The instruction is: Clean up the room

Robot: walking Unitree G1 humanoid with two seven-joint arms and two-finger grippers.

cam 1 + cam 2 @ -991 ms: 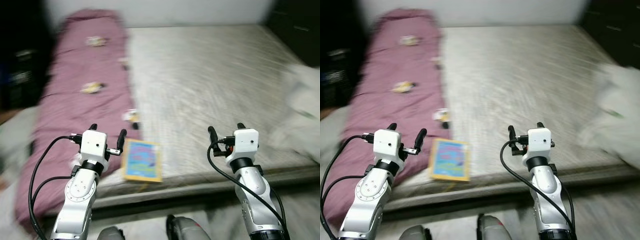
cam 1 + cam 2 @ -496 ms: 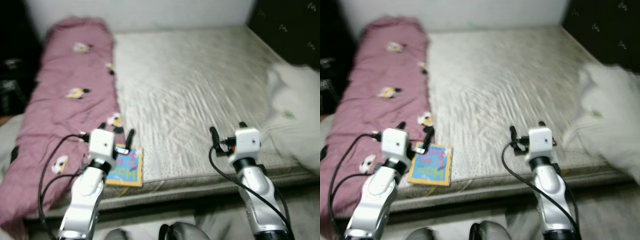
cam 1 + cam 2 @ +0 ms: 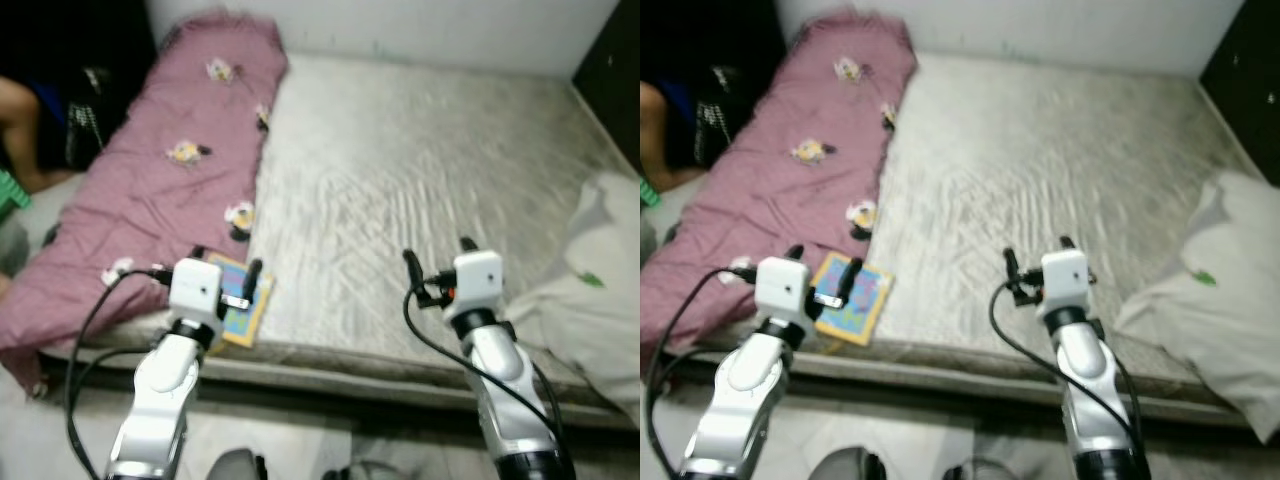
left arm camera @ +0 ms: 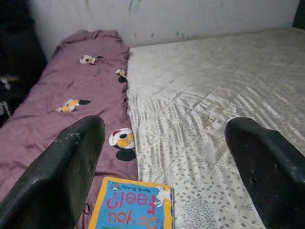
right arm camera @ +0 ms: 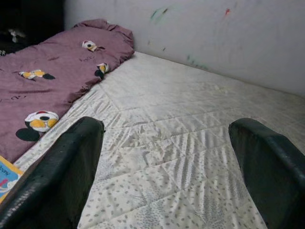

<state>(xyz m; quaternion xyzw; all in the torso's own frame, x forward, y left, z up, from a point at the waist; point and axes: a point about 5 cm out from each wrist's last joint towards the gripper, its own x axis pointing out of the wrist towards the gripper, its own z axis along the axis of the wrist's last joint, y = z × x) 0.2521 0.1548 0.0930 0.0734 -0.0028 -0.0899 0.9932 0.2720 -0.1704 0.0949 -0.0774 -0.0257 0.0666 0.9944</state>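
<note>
One thin book (image 3: 851, 297) at mattress (image 3: 1060, 170) front edge; light, stiff; grip overhanging edge. Left gripper (image 3: 221, 268), right gripper (image 3: 437, 258) fingers apart, empty.

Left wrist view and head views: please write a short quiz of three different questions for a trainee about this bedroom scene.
1. True or false: the children's book lies at the near edge of the mattress, beside the purple blanket.
2. Which gripper is nearer the book? A) left gripper B) right gripper
3. Fill in: the white bedding is heaped on the robot's ____ side.

Key: 1 true. 2 A. 3 right.
</note>
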